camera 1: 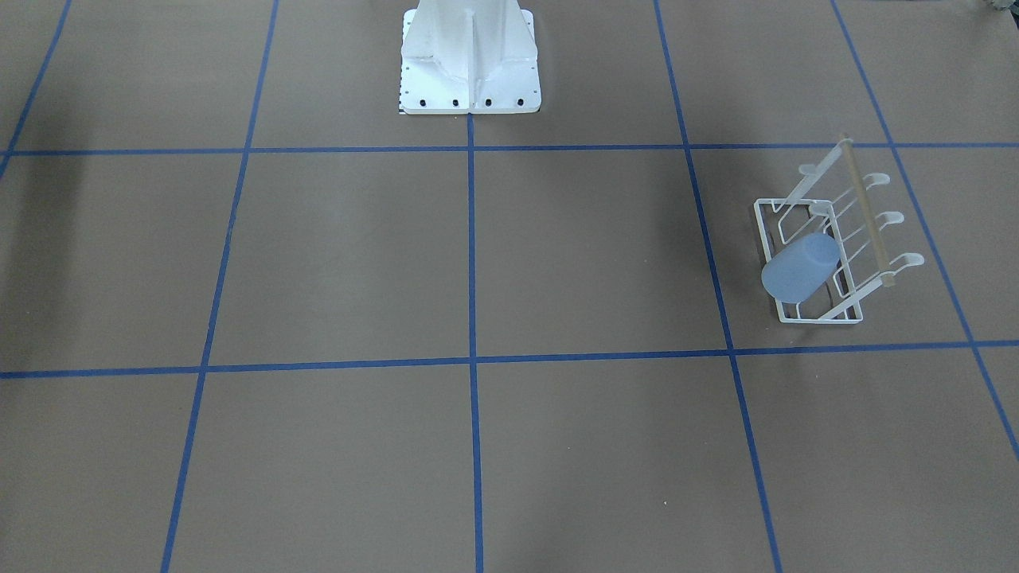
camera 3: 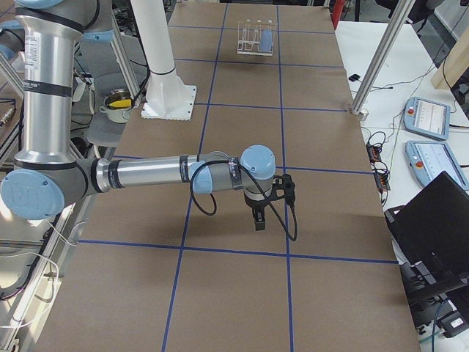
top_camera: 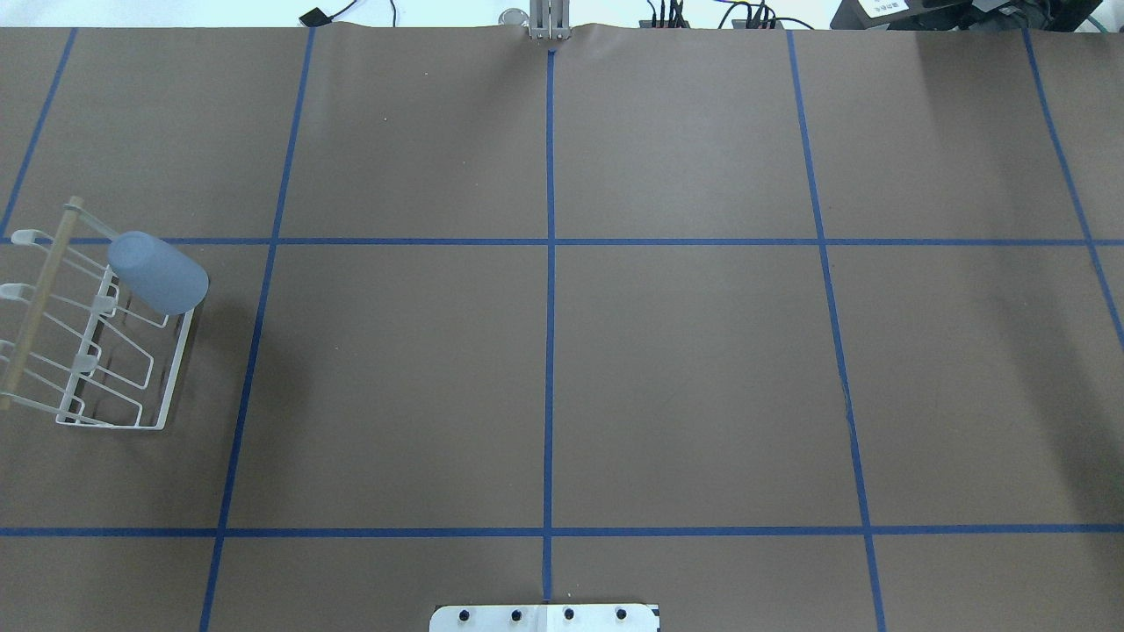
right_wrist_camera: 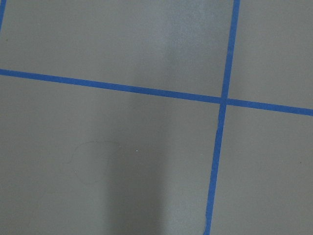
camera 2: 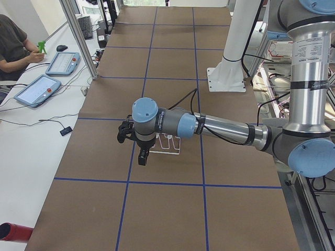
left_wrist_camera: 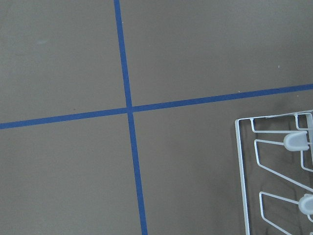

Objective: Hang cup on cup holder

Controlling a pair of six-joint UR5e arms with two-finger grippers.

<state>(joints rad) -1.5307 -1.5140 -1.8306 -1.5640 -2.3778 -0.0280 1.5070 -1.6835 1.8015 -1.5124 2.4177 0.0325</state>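
Brown table, blue tape lines in a grid

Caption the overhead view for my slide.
Blue cup hung on a white wire cup holder at the frame's left edge.

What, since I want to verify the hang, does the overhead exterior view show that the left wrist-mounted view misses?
Overhead only: the cup, tilted on the far end of the cup holder, and the wooden rod. Left wrist only: nothing new, just a closer look at two rounded prong tips. Both: the holder's wire frame, the brown table, blue tape.
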